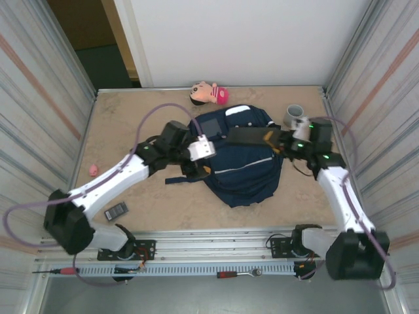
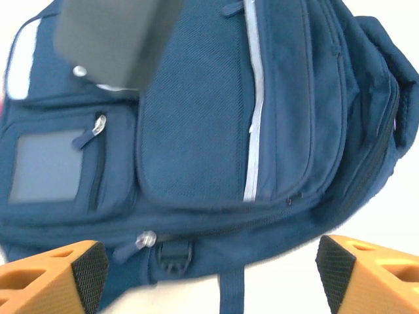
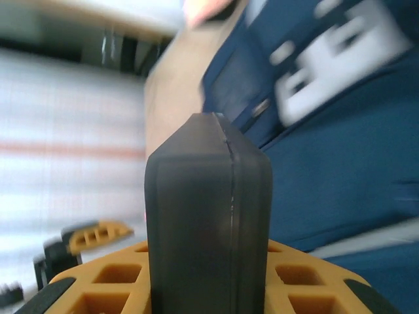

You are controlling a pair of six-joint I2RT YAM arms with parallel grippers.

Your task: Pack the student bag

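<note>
STUDENT BAG, MID-PACK: The navy student bag (image 1: 245, 171) lies flat, front up, in the middle of the tan surface (image 1: 163, 203), with both arms reaching over it. Your right gripper (image 1: 272, 138), at the bag's right side, has its jaws clamped on a flat black case (image 3: 209, 216), which it holds level across the bag's upper half. Your left gripper (image 2: 211, 267) hovers at the bag's left side, jaws spread wide and empty.

Seen from the left wrist, the bag's zips look closed, so the case likely has nowhere to go yet. Use the empty jaws to pinch a zip pull (image 2: 145, 239) and draw a pocket open. Then hold the pocket's lip while you slide the case in end first, low and flat, so it doesn't snag the fabric.

A doll (image 1: 209, 93) lies beyond the bag's far edge, and a grey cup (image 1: 294, 116) stands at its far right corner.
</note>
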